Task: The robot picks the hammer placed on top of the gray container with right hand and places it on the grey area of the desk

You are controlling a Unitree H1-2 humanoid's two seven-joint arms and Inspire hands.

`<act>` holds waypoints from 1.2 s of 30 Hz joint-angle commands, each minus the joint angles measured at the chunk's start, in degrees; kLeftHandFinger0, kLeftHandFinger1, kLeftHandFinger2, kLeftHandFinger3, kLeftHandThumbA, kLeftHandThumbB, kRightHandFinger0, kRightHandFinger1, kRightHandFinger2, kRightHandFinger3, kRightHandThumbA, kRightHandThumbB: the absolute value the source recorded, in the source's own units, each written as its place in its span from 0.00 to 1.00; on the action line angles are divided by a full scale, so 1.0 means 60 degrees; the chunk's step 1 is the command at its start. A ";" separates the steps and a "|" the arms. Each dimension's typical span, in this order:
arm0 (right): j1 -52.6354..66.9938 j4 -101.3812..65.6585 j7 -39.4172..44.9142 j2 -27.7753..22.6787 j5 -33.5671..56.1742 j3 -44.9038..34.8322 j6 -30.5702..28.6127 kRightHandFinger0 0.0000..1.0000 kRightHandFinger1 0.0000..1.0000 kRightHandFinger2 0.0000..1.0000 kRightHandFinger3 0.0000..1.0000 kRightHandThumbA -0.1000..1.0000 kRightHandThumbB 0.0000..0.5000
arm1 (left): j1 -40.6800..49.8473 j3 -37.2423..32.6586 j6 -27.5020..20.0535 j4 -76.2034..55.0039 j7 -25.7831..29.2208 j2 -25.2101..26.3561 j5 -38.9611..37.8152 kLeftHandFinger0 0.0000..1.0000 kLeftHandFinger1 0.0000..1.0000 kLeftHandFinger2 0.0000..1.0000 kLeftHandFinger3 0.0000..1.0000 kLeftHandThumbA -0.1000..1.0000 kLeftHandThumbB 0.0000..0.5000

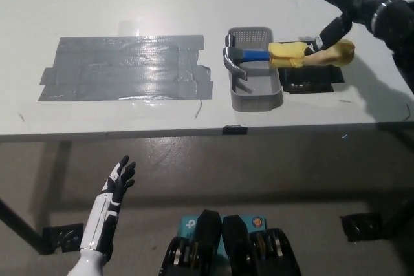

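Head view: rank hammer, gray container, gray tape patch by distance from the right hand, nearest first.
From the right hand, open above the table's far right:
1. hammer, handle just below the hand
2. gray container, left of the handle
3. gray tape patch, far left
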 commanded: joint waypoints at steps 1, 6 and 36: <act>-0.1569 0.1344 0.1324 0.0327 -0.0396 0.0427 -0.0584 1.00 1.00 1.00 1.00 1.00 0.54 | -0.0123 0.0026 -0.0333 -0.0406 -0.0015 0.0056 -0.0063 1.00 1.00 1.00 1.00 1.00 0.48; -0.1942 0.2445 0.1536 0.0699 -0.0363 0.0513 -0.0600 1.00 1.00 1.00 1.00 1.00 0.52 | -0.0163 0.0037 -0.0231 -0.0502 0.0012 0.0103 0.0055 1.00 1.00 1.00 1.00 1.00 0.47; -0.2497 0.4821 0.1281 0.1887 -0.1637 0.1101 -0.0601 1.00 1.00 1.00 1.00 1.00 0.57 | -0.0175 0.0092 -0.0145 -0.0652 -0.0068 0.0154 -0.0131 1.00 1.00 1.00 1.00 1.00 0.48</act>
